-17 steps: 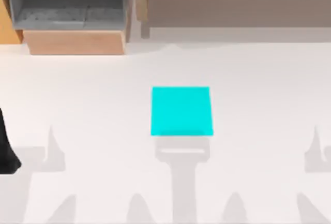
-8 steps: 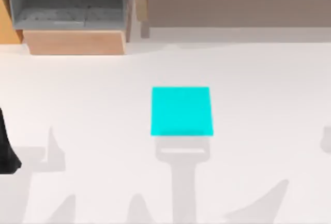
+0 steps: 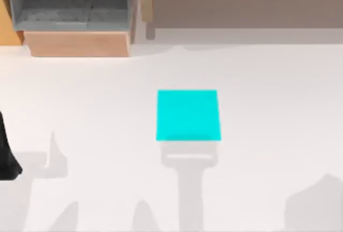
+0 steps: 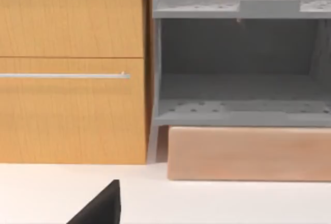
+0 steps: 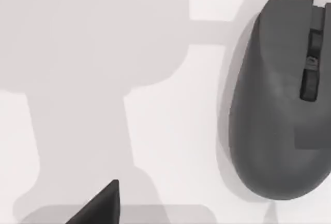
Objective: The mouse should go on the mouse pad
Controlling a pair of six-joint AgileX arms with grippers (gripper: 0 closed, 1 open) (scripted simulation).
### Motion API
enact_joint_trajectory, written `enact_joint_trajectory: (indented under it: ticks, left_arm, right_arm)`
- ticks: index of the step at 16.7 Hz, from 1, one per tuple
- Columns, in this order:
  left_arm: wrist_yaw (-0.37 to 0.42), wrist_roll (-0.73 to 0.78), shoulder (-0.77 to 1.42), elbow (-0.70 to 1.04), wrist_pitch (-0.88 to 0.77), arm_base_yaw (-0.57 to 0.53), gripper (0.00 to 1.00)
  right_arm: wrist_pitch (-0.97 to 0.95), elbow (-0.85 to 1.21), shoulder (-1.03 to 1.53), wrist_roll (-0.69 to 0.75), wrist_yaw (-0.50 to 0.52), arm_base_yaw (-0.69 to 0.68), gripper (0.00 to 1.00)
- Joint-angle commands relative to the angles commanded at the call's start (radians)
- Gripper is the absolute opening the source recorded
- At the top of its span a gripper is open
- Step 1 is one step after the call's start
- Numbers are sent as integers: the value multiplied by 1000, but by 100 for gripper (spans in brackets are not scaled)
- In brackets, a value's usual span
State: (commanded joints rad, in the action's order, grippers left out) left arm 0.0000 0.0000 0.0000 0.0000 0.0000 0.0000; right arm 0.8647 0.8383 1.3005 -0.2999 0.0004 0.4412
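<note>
The mouse pad is a flat cyan square lying in the middle of the white table, with nothing on it. In the right wrist view the mouse, dark grey and oval with a scroll wheel, rests on the white table below that camera. A black corner of my right gripper pokes into the same picture, well apart from the mouse. My left arm stays parked at the table's left edge, and a black corner of the left gripper sits over the table, facing the cabinet.
A grey open shelf unit on a light wooden base stands at the back left, beside an orange wooden cabinet. A long wooden bench runs along the back right. A broad shadow lies at the front right.
The shadows at the table's right side have shifted from upright shapes at the edge into one broad patch at the front right. The mouse pad and the left arm have stayed put.
</note>
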Motion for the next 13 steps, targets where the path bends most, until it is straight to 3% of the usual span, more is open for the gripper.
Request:
enact_joint_trajectory:
  ticks: [5,13]
  left_arm:
    - [0,0,0,0,0,0,100]
    - [0,0,0,0,0,0,100]
  right_arm:
    - [153,175,236,-57,-2,84,100]
    - [156,188,271,-66,-2,92,100]
